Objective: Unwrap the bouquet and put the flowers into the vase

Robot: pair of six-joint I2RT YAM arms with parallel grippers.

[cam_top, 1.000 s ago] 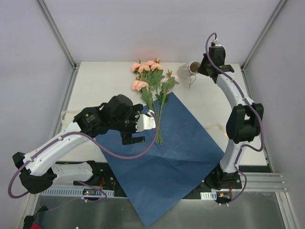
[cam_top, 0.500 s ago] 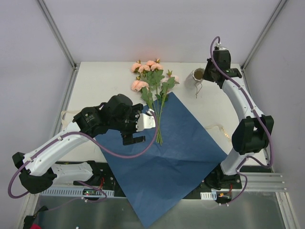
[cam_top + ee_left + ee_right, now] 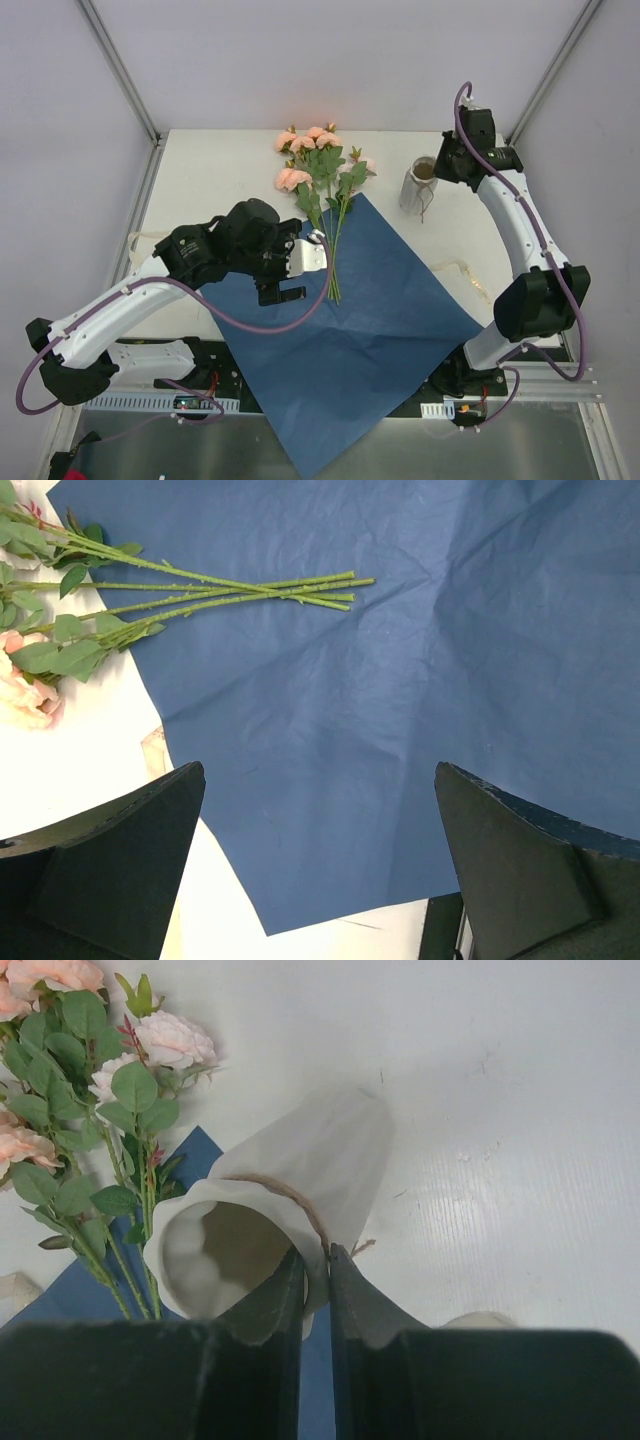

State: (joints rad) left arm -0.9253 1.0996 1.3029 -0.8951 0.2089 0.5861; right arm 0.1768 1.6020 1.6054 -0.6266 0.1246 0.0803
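Within the last second the vase (image 3: 418, 188) has been brought by the right gripper (image 3: 440, 170) away from the back right corner of the worktop (image 3: 220, 170), forwards and slightly to the right. It is gripped at the rim: in the wrist view the vase (image 3: 300, 1175) is seen with its mouth towards the camera, and the right gripper (image 3: 315, 1255) is clenched on the lip beside the twine (image 3: 300, 1210). Whether its base rests on the worktop cannot be told.

The flowers are unmoved, their blooms towards the back edge and their stems laid across the back corner of the unfolded blue paper (image 3: 360, 320). The left gripper (image 3: 298, 272) is held fully released above the paper, just beside the stem ends, with nothing between its jaws.

The unwrapping is judged done, and the vase is being brought within reach for the stems to be lifted into it
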